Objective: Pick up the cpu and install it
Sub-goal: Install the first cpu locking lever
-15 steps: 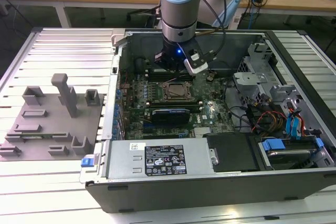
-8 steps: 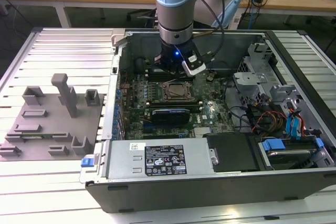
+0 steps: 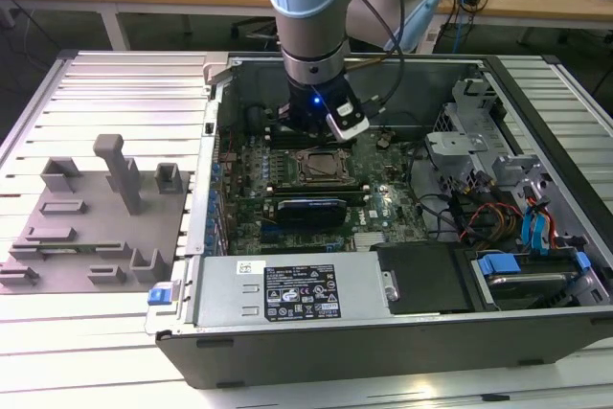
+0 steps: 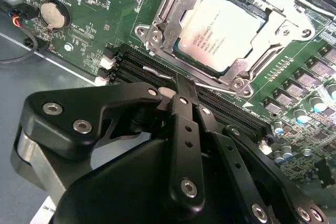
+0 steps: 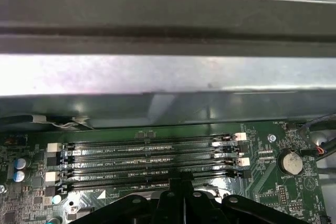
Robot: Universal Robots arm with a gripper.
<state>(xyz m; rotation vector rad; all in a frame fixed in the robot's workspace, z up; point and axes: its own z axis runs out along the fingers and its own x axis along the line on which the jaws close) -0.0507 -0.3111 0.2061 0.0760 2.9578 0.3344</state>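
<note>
I'm seeing cpu sitting in socket | gripper hovering nr it; fingers pressed together, empty | chip prob. light, stiff, fragile; gripping by edges

Work surface: a ribbed silver metal table, its slats running across the exterior view.
Exterior view's left: a grey plastic tray with upright posts sits flat on the slats.
Centre and right: an open computer case lies on its side on the table, just beside the tray.
Front edge: bare slats show along the case's near wall.
</note>
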